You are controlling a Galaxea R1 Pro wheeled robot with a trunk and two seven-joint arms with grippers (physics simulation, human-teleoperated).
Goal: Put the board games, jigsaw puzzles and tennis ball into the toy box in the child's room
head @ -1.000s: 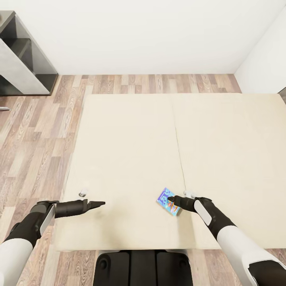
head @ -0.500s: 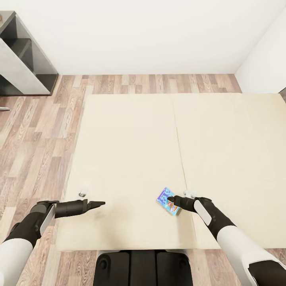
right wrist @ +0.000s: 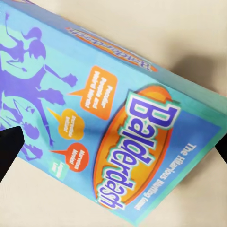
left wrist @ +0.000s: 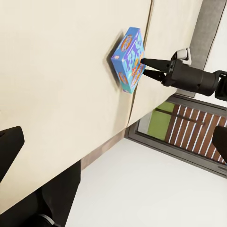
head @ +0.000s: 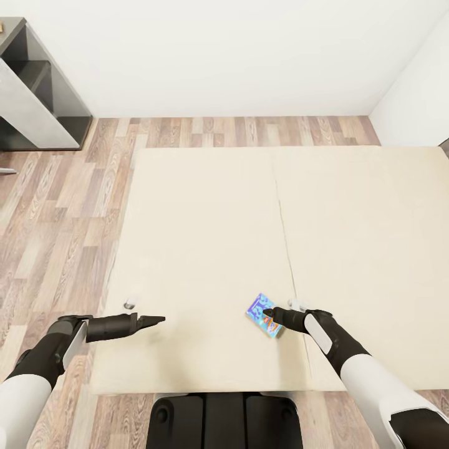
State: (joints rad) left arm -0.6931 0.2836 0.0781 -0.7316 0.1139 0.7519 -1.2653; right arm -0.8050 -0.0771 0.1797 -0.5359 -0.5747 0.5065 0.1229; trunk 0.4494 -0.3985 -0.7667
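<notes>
The right tool [head: 269,313] hangs with its fingers spread just over the blue board game [head: 264,316], which lies flat on the bed [head: 206,237] right under its tips. Well to its left, the left tool [head: 159,320] hovers over bare bed, its fingers spread wide open.
</notes>
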